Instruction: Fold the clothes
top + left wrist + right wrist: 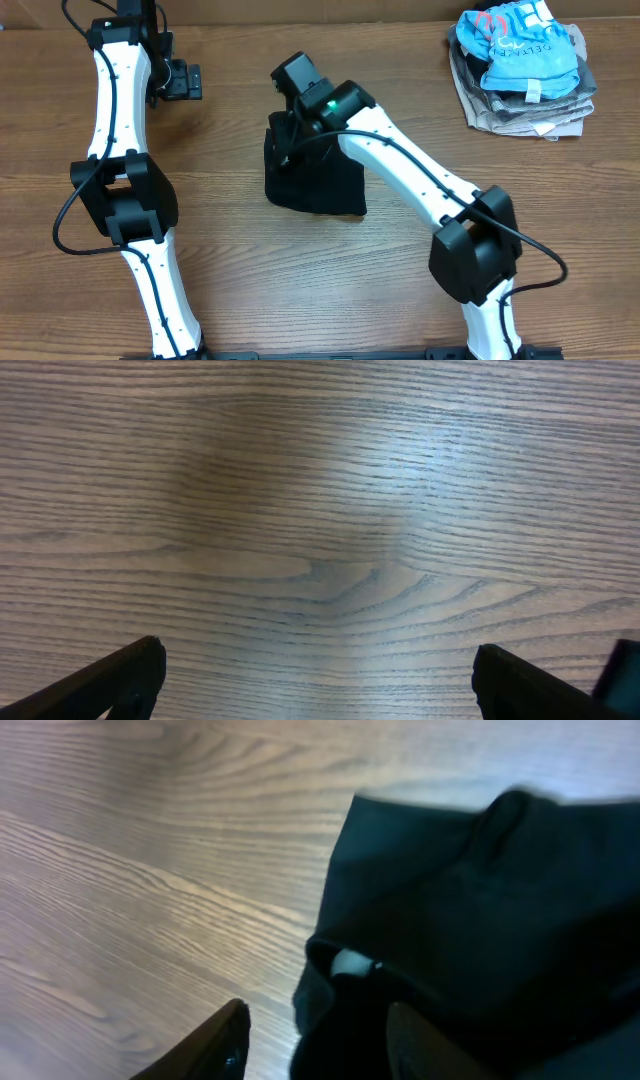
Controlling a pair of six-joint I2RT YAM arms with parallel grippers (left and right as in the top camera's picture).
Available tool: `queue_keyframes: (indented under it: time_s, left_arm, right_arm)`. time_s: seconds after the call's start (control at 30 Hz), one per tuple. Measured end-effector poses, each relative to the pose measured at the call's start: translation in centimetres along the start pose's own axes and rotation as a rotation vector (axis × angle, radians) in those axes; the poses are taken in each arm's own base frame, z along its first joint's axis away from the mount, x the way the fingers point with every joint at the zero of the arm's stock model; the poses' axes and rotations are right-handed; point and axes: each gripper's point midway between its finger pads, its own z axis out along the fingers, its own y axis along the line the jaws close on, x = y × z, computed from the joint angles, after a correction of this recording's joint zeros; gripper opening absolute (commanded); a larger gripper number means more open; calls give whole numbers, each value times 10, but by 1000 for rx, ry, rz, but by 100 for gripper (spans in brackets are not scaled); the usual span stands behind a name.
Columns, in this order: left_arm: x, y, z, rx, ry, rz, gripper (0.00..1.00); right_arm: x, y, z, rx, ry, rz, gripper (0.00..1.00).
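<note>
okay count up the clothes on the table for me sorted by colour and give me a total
Black: 1, the folded black fabric garment under the right gripper.
Light blue: 1, the printed light-blue shirt on top of the far-right pile.
Grey or beige: at least 2, the folded grey and beige garments beneath it; exact number unclear.
Total: at least 4.

Wood table [230, 290] — black garment [320, 185], clothes pile [525, 70]

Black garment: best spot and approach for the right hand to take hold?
Judging from the views, grip the black garment at its rolled left edge, where the fabric stands up off the table as a thick lip. Come from the bare wood on that side, one finger under the lip. The right hand sits open right there; the left hand is off over bare wood.
</note>
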Motion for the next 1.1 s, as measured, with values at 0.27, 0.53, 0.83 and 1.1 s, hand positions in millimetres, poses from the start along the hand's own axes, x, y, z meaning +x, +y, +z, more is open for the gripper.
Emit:
queue_keyframes:
  time_s: [0.27,0.53,0.83,1.1]
  left_arm:
    - [0,0,0,0,0,0,100]
    - [2,0,0,0,8,0,100]
    - [2,0,0,0,8,0,100]
    - [3,0,0,0,10,0,100]
  right_arm:
    - [20,-11,26,48,82,204,52]
    - [2,-7,39,22,8,268,58]
    - [-12,-15,48,22,-33,294,46]
    - [-7,-29,73,55,-9,219,4]
